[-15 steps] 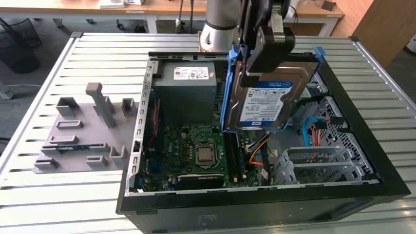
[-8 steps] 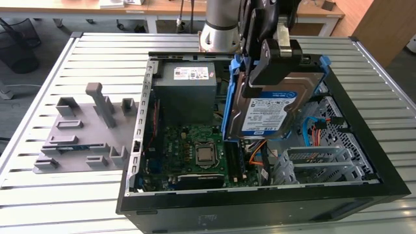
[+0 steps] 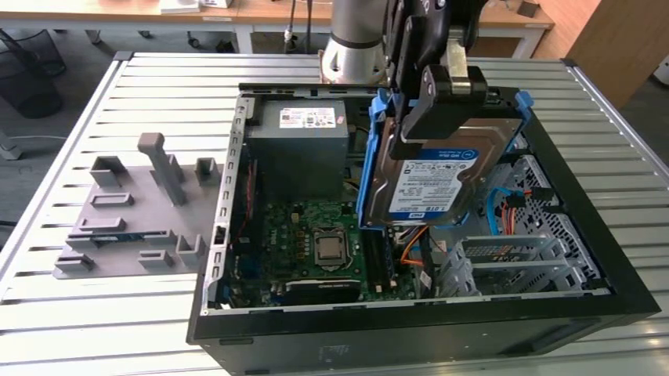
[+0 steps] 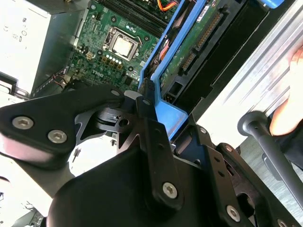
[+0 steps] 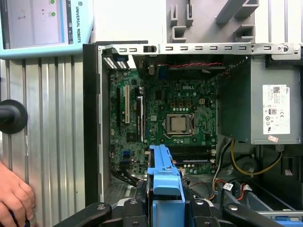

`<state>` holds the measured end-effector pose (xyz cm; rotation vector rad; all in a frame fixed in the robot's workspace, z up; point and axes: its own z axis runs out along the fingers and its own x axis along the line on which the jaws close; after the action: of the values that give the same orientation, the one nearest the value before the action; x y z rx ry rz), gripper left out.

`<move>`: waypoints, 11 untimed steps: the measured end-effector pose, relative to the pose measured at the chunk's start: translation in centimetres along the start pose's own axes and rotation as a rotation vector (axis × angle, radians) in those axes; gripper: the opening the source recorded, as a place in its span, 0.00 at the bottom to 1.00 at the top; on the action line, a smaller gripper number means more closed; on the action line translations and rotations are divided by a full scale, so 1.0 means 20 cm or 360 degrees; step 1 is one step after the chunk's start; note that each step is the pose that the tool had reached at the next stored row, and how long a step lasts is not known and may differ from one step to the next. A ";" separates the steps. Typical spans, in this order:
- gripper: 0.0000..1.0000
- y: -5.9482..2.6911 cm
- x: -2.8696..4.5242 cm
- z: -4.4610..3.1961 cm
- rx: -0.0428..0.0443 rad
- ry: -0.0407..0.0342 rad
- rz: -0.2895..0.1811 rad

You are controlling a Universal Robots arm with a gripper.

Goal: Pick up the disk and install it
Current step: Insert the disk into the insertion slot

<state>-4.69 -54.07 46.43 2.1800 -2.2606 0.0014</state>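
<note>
The gripper (image 3: 452, 117), matte black with bolted links, is clamped on the far end of the disk (image 3: 444, 178). The disk is a flat silver metal slab with a blue-and-white label. A thin glossy blue plastic bracket (image 3: 368, 160) frames it. In the second wrist view its green circuit-board underside (image 4: 190, 51) shows. The disk hangs tilted, label up, far end raised, over the open case (image 3: 418, 333). In the exterior view it sits at about two o'clock from the case's middle. I cannot tell whether its lower end touches the bay beneath.

The case is a black sheet-metal box lying on its side with the lid off. Inside it:
- A plain grey power supply (image 3: 303, 149) with a white sticker, at eleven o'clock.
- A green motherboard (image 3: 303, 227) at seven o'clock, with a square shiny processor socket (image 3: 329, 249) on it.
- Orange and blue cables (image 3: 411, 244) near the disk's lower end.
- A perforated grey drive cage (image 3: 522, 258) at four o'clock.

The case stands on a ribbed aluminium table (image 3: 63, 117). At nine o'clock from the case lies a grey plastic fixture plate (image 3: 131, 211) with upright posts and slots. In the first wrist view a person's hand (image 5: 14, 201) rests on the table slats.
</note>
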 end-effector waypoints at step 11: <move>0.36 -0.029 -0.001 0.000 0.0000 0.0000 0.0000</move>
<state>-4.11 -54.07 46.43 2.1800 -2.2605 0.0014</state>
